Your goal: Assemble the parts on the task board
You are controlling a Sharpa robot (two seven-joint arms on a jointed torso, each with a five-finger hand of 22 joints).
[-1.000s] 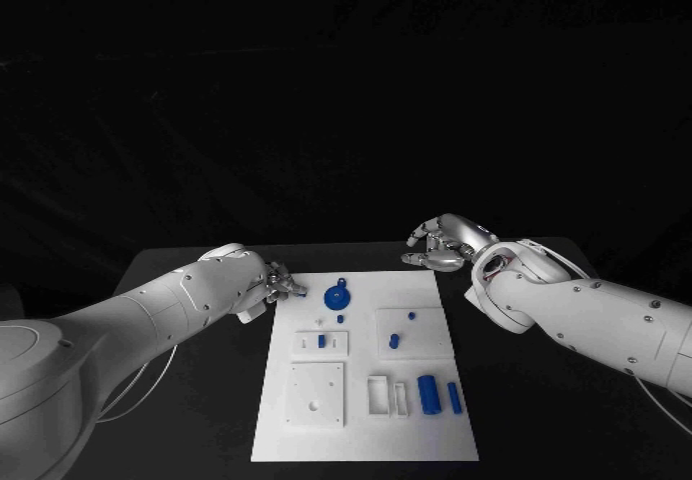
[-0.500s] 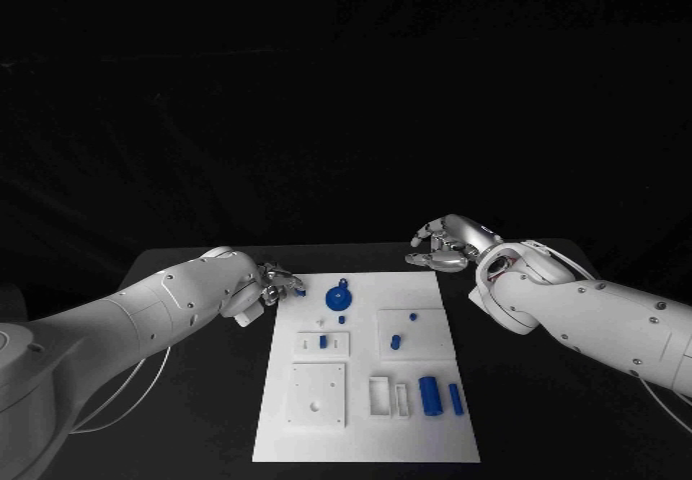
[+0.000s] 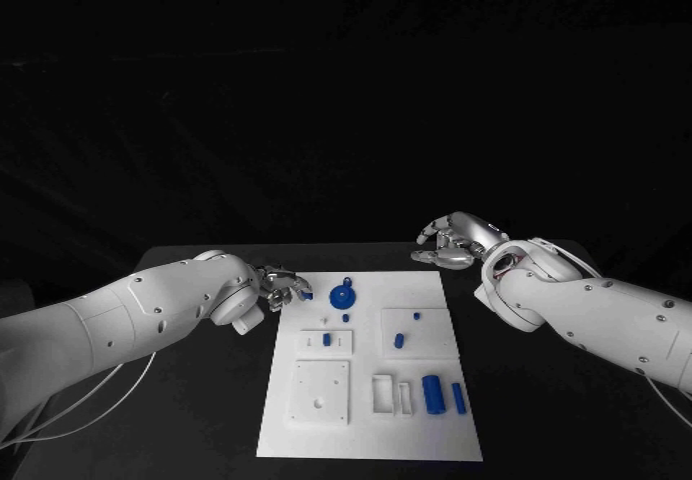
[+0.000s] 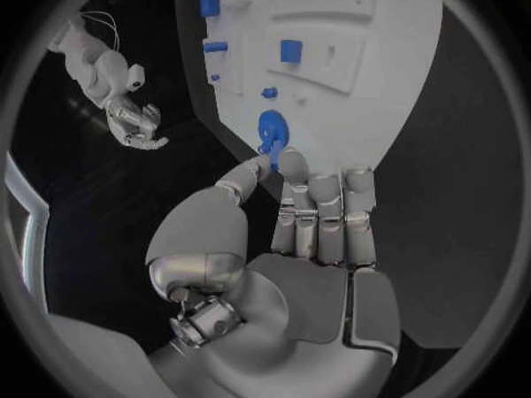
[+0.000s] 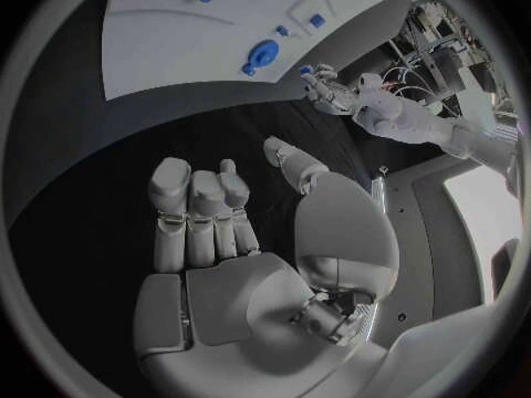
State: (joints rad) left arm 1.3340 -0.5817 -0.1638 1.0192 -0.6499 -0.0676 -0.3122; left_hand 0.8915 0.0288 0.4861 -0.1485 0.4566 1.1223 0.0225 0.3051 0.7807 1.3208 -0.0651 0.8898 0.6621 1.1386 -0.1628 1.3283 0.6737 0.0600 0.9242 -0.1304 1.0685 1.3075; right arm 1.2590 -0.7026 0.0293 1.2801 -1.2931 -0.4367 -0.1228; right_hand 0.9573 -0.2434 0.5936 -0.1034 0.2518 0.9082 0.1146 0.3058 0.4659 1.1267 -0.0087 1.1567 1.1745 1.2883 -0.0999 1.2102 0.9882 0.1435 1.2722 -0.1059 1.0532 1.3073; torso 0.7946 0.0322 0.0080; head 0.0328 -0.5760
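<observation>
While the left hand (image 3: 274, 283) pinches a small blue part (image 3: 303, 294) just above the board's far left corner, the right hand (image 3: 454, 243) hovers empty, fingers apart.

Task board (image 3: 368, 440) mid-table (image 3: 202, 400); parts (image 3: 431, 392) on board.

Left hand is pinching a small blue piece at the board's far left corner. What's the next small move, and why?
Probably carry it inward over the task board. The left hand holds the small blue part at the board's edge, beside the round blue part, not over any seat. The right hand waits off the board.
</observation>
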